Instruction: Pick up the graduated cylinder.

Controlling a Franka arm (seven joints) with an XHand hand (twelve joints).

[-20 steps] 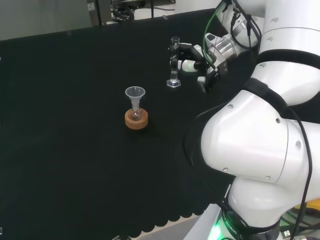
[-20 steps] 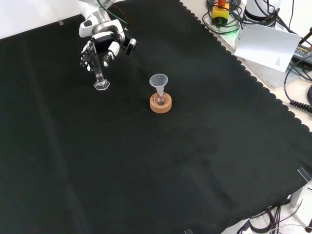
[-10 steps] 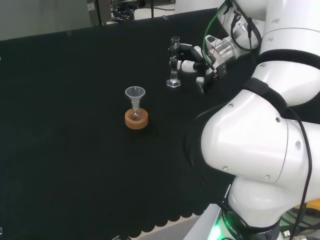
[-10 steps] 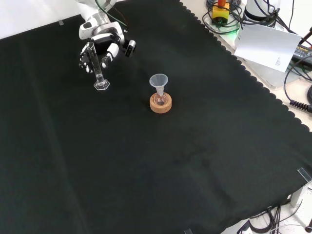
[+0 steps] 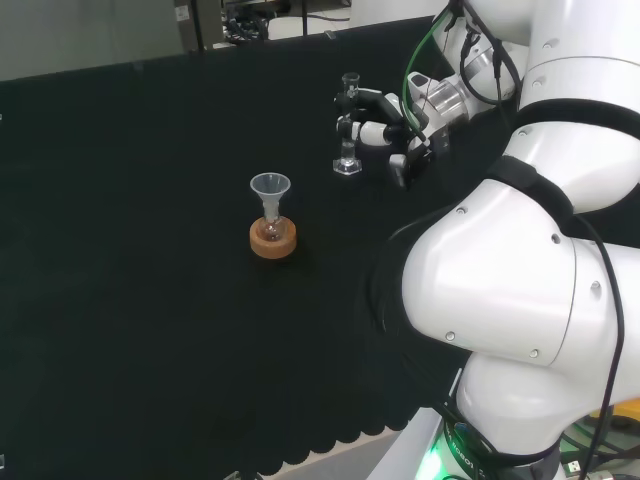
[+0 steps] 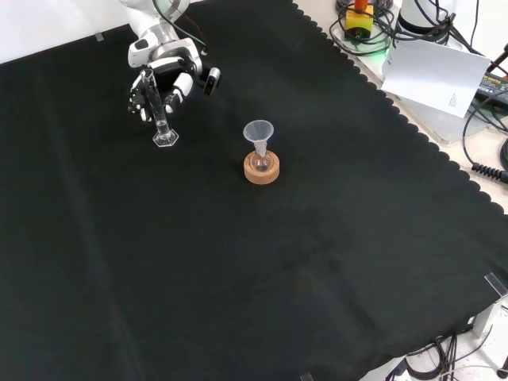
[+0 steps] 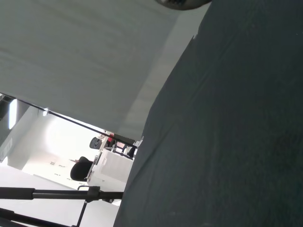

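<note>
Graduated cylinder [image 5: 347, 128] upright, hexagonal base on the black counter [image 6: 333, 238], upper middle in head view, upper left in front view. Hand [image 5: 385, 118] beside it, fingers [image 6: 146, 91] curled round its upper tube. Funnel [image 6: 258, 133] in small flask on cork ring [image 6: 261, 169], well apart.

clear glass graduated cylinder [image 5: 347, 125] inside the glossy black-and-white plastic hand [image 5: 385, 125]; nearby a matt cork ring [image 5: 273, 239]; matt black cloth [image 5: 150, 300].
</note>
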